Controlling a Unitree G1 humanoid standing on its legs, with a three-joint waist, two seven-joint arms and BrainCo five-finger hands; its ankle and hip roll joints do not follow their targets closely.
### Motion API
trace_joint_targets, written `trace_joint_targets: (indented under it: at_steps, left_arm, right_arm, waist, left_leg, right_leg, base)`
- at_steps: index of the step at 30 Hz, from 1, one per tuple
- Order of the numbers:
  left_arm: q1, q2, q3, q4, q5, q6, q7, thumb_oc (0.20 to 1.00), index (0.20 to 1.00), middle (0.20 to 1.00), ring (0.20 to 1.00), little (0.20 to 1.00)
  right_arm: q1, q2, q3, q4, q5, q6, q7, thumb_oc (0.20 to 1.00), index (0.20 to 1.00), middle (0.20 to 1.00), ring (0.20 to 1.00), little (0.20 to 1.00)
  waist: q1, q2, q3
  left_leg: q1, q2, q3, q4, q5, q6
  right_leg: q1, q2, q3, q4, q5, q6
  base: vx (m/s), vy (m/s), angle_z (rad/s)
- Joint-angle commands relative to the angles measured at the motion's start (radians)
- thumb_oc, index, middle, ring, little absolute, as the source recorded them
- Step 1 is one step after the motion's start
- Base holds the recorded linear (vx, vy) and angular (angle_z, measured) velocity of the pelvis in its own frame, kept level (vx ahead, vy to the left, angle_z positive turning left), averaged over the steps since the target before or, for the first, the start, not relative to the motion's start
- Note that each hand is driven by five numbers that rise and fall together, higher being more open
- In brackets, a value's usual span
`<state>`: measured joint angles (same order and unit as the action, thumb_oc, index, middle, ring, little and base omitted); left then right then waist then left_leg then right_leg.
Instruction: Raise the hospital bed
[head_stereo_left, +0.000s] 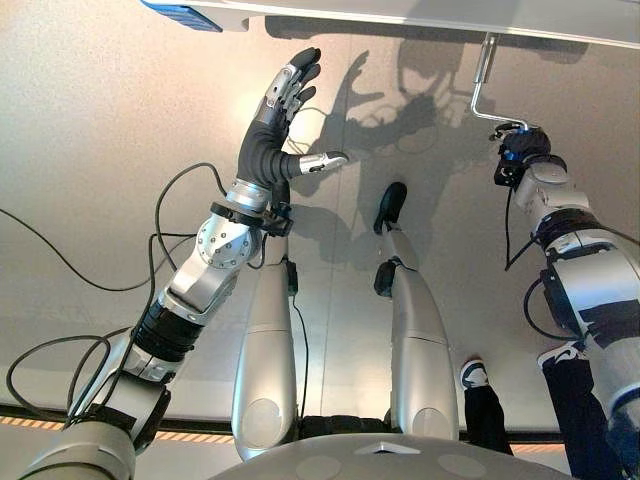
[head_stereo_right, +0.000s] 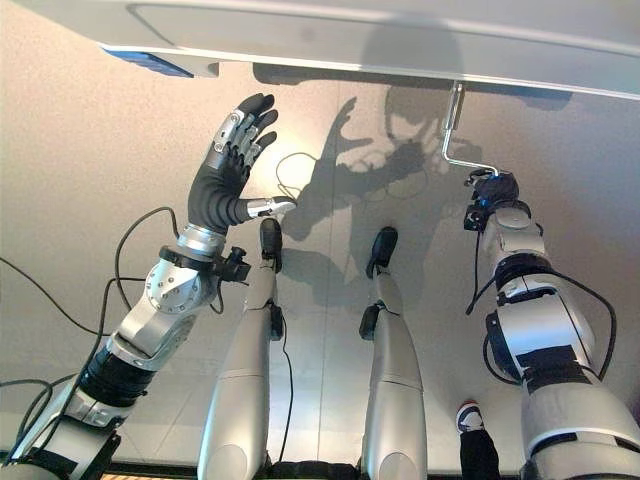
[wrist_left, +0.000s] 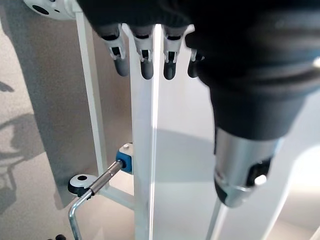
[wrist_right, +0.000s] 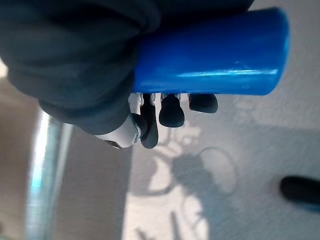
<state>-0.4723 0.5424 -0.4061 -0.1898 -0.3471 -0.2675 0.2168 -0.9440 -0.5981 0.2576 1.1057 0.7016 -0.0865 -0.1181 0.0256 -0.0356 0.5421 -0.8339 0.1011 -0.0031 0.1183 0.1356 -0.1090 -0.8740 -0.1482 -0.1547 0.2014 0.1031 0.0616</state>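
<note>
Curling round blue crank handle (wrist_right: 210, 52): right fingers (wrist_right: 171, 111).

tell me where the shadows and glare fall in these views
Left eye view: the left hand and crank cast sharp shadows on the floor. Right wrist view: a glare streak runs along the blue handle in the right hand.

One hospital bed (head_stereo_right: 400, 40) is spanning the far edge of the scene, and one metal crank (head_stereo_right: 455, 140) with one blue handle (wrist_right: 210, 55) is hanging from its frame. Two robot hands are showing: the left hand (head_stereo_left: 285, 110) is spreading straight fingers in the air, and the right hand (head_stereo_left: 520, 150) is curling round the blue handle. One person's two shoes are resting on the floor (head_stereo_left: 90, 150).
</note>
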Motion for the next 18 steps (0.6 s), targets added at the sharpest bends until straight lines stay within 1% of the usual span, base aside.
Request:
trace_joint_targets:
  at_steps: [1, 2, 4, 7, 9, 12, 14, 16, 18]
  left_arm:
    - [0.078, 0.032, 0.082, -0.161, 0.026, -0.024, 0.016, 1.0, 1.0, 1.0, 1.0, 1.0]
    - [0.084, 0.042, 0.092, -0.166, 0.03, -0.025, 0.019, 1.0, 1.0, 1.0, 1.0, 1.0]
    - [0.105, 0.061, 0.109, -0.179, 0.039, -0.024, 0.025, 1.0, 1.0, 1.0, 1.0, 1.0]
    - [0.127, 0.083, 0.132, -0.2, 0.041, -0.028, 0.03, 1.0, 1.0, 1.0, 1.0, 1.0]
    - [0.139, 0.106, 0.142, -0.215, 0.042, -0.033, 0.028, 1.0, 1.0, 1.0, 1.0, 1.0]
    - [0.161, 0.15, 0.162, -0.242, 0.037, -0.04, 0.019, 1.0, 1.0, 1.0, 1.0, 1.0]
    - [0.187, 0.184, 0.175, -0.272, 0.03, -0.044, 0.015, 1.0, 1.0, 1.0, 1.0, 1.0]
    - [0.193, 0.192, 0.177, -0.277, 0.026, -0.045, 0.014, 1.0, 1.0, 1.0, 1.0, 1.0]
    - [0.194, 0.21, 0.172, -0.288, 0.016, -0.045, 0.005, 1.0, 1.0, 1.0, 1.0, 1.0]
  right_arm:
    - [0.106, 0.007, -0.029, -0.099, 0.171, -0.069, -0.042, 0.2, 0.2, 0.2, 0.2, 0.2]
    - [0.143, 0.006, -0.032, -0.153, 0.181, -0.08, -0.036, 0.2, 0.2, 0.2, 0.2, 0.2]
    - [0.247, -0.002, -0.045, -0.325, 0.205, -0.104, -0.041, 0.2, 0.2, 0.2, 0.2, 0.2]
    - [0.396, -0.03, -0.085, -0.562, 0.245, -0.152, -0.025, 0.2, 0.2, 0.2, 0.2, 0.2]
    - [0.498, -0.052, -0.118, -0.711, 0.269, -0.182, -0.005, 0.2, 0.2, 0.2, 0.2, 0.2]
    - [0.622, -0.108, -0.148, -0.945, 0.315, -0.209, 0.044, 0.2, 0.2, 0.2, 0.2, 0.2]
    - [0.671, -0.151, -0.154, -1.115, 0.376, -0.23, 0.094, 0.2, 0.2, 0.2, 0.2, 0.2]
    - [0.675, -0.158, -0.139, -1.151, 0.398, -0.234, 0.108, 0.2, 0.2, 0.2, 0.2, 0.2]
    - [0.645, -0.192, -0.08, -1.224, 0.426, -0.214, 0.148, 0.2, 0.2, 0.2, 0.2, 0.2]
  waist:
    - [-0.047, -0.068, -0.022]
    - [-0.056, -0.077, -0.022]
    - [-0.072, -0.102, -0.022]
    - [-0.092, -0.127, -0.022]
    - [-0.102, -0.138, -0.022]
    - [-0.111, -0.155, -0.022]
    - [-0.111, -0.163, -0.022]
    - [-0.109, -0.165, -0.022]
    - [-0.1, -0.167, -0.022]
  left_leg:
    - [0.004, -0.014, 0.007, 0.03, -0.04, 0.009]
    - [0.003, -0.012, 0.006, 0.03, -0.04, 0.009]
    - [0.008, -0.01, 0.009, 0.032, -0.041, 0.009]
    - [0.006, -0.007, 0.009, 0.035, -0.04, 0.009]
    - [0.007, -0.007, 0.007, 0.039, -0.041, 0.01]
    - [0.008, -0.007, 0.004, 0.047, -0.042, 0.01]
    - [0.01, -0.009, 0.002, 0.05, -0.043, 0.01]
    - [0.01, -0.009, 0.001, 0.051, -0.043, 0.01]
    - [0.008, -0.01, -0.004, 0.055, -0.043, 0.011]
  right_leg:
    - [0.044, 0.001, 0.007, -0.046, 0.012, 0.089]
    - [0.042, 0.002, 0.009, -0.046, 0.014, 0.089]
    - [0.047, 0.003, 0.01, -0.047, 0.016, 0.09]
    - [0.048, 0.001, 0.008, -0.048, 0.019, 0.093]
    - [0.052, -0.001, 0.007, -0.048, 0.02, 0.095]
    - [0.06, -0.002, 0.004, -0.047, 0.022, 0.096]
    - [0.069, -0.002, 0.0, -0.048, 0.024, 0.098]
    - [0.072, -0.003, -0.001, -0.049, 0.026, 0.099]
    - [0.076, -0.005, -0.006, -0.051, 0.028, 0.099]
  base:
    - [0.0, 0.0, 0.0]
    - [-0.01, -0.007, -0.04]
    - [-0.01, -0.012, -0.04]
    - [0.0, -0.011, -0.02]
    - [0.0, 0.0, 0.0]
    - [0.0, 0.0, 0.0]
    - [0.0, 0.0, 0.0]
    - [0.0, 0.003, 0.02]
    - [0.0, -0.004, 0.04]
